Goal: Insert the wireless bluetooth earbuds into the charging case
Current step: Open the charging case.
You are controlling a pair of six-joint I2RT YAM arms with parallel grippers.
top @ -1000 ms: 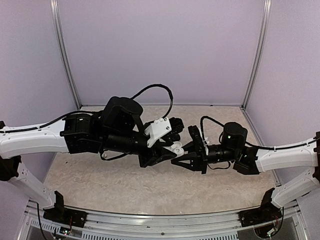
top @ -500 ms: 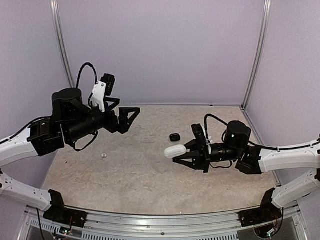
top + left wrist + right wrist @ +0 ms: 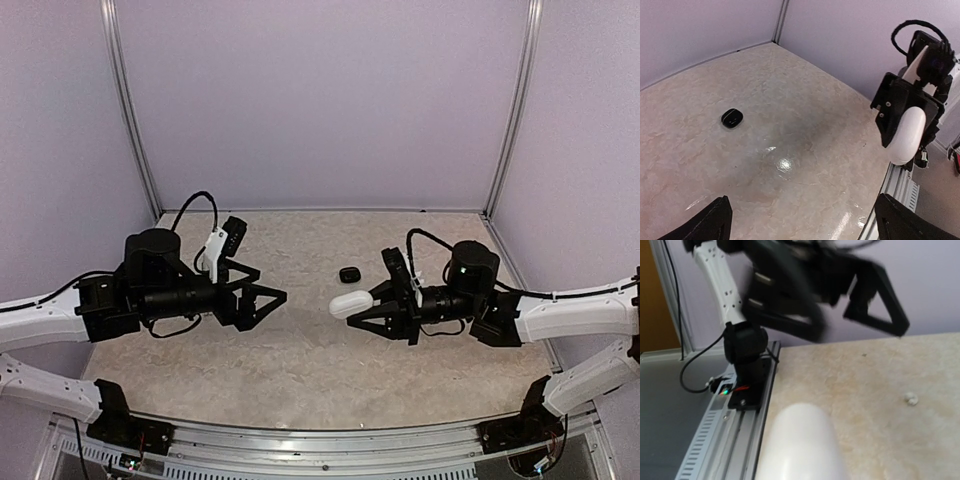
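**Case held aloft, left jaws wide and empty**

Right gripper (image 3: pixel 358 304) was clamped tight on the white charging case (image 3: pixel 342 304), holding it off the table (image 3: pixel 300 370) with its rounded end pointed toward the left arm. It was probably held out this way so the other arm could work on it. From every view the case looked closed, with no open lid showing.

The left gripper (image 3: pixel 262 305) stood well apart from the case, facing it, with its fingers spread as wide as they go and nothing between them. That left it free to pick something up.

A small black rounded item (image 3: pixel 349 274) lay on the table just behind the case. It was too small to tell whether it was an earbud or a second case. In the right wrist view a tiny white speck (image 3: pixel 911 399) lay on the table beyond the case, possibly a white earbud. No earbud could be seen in or on the case, so the insertion looked not yet done.
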